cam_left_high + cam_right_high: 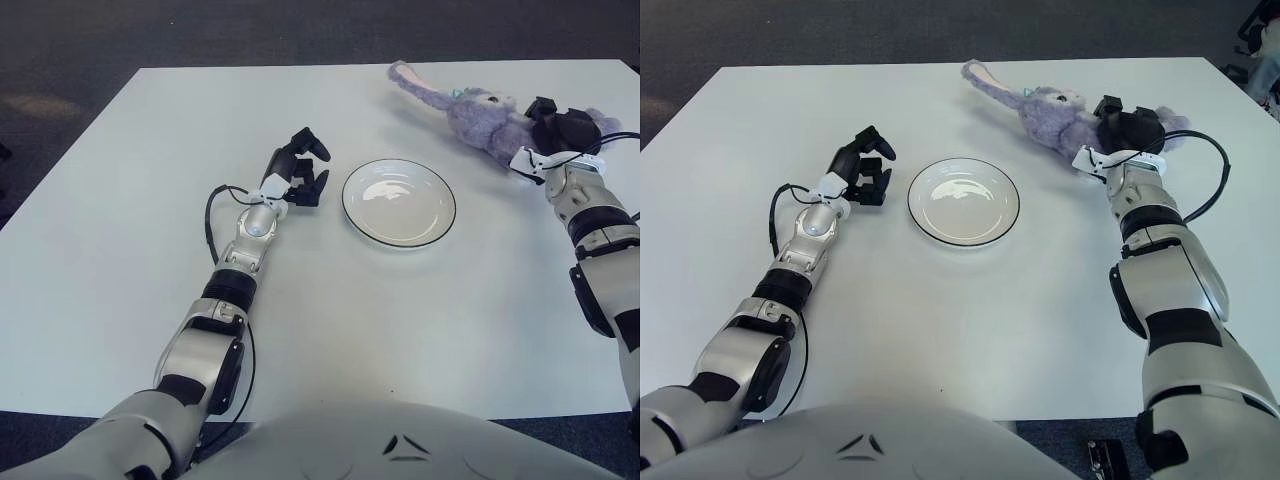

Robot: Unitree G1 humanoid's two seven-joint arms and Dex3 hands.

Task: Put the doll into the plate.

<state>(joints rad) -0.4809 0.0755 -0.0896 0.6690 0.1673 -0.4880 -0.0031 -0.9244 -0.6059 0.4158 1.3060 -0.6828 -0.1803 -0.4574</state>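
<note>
The doll (476,112) is a purple plush rabbit lying on its side at the far right of the white table, its long ear pointing left. My right hand (558,128) sits over the doll's rear end with its black fingers closed into the plush. The white plate (398,205) with a dark rim stands empty at mid-table, left of and nearer than the doll. My left hand (300,170) shows just left of the plate, fingers relaxed and holding nothing.
The table's right edge (625,215) runs well to the right of my right forearm. A black cable (210,215) loops beside my left wrist. Dark carpet lies beyond the far table edge.
</note>
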